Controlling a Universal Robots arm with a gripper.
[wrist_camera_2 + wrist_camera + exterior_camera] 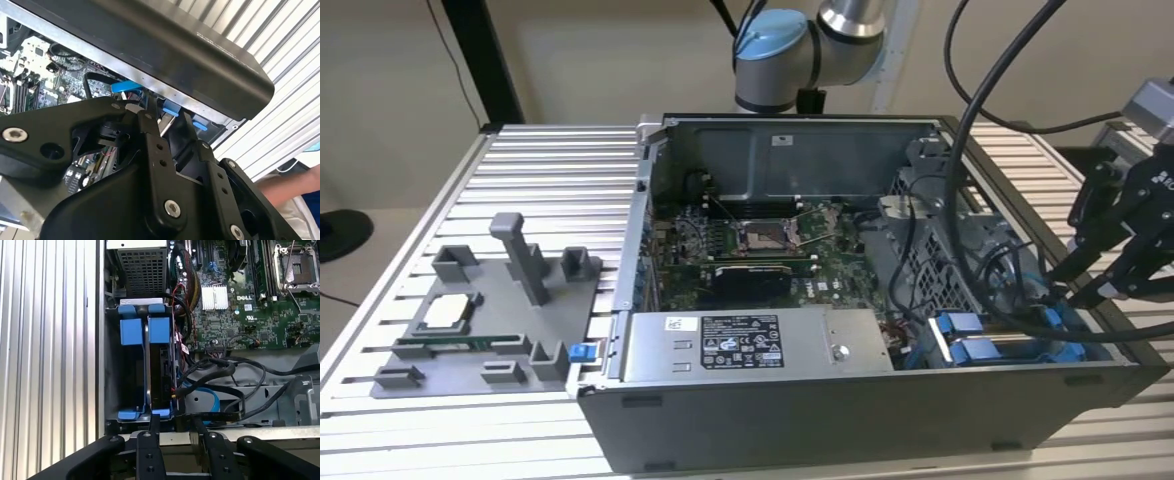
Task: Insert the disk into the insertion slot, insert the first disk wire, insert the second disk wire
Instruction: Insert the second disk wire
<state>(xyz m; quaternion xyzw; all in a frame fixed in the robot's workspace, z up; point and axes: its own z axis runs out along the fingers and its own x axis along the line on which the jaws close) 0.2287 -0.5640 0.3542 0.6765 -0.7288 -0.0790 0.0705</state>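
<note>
Two black fingers [149, 450] show in both wrist views, parted by a moderate gap with nothing seen between them: jaws part-open, empty. Jaws hang just outside the side wall of the open computer case [854, 420], over its rim, at the exterior view's right.

Disk [162, 375] directly ahead of the jaws, just inside that wall. It stands on edge in the insertion slot [112, 365], dark side showing. Blue carrier tab [160, 330] at its far end, more blue at the end nearest the jaws. Second blue tab [132, 331] just beside the first, on the case-wall side. Disk and fingers apart, not touching.

Black cables [220, 367] run beside the disk, on the board side of the jaws. Blue flat cable [206, 396] loops near the disk's near end. Cannot tell whether any wire is plugged into the disk.

Beyond the disk, farther from the jaws: motherboard [240, 300] with an open processor socket [299, 265]. Grey box with a black-and-white label [747, 345] lies in the case, well off to one side of the jaws. Grey fixture tray [467, 320] sits on the ribbed metal worktop [547, 170], far from the jaws, across the case. Person's arm [282, 187] shows behind the jaws in the second wrist view.
</note>
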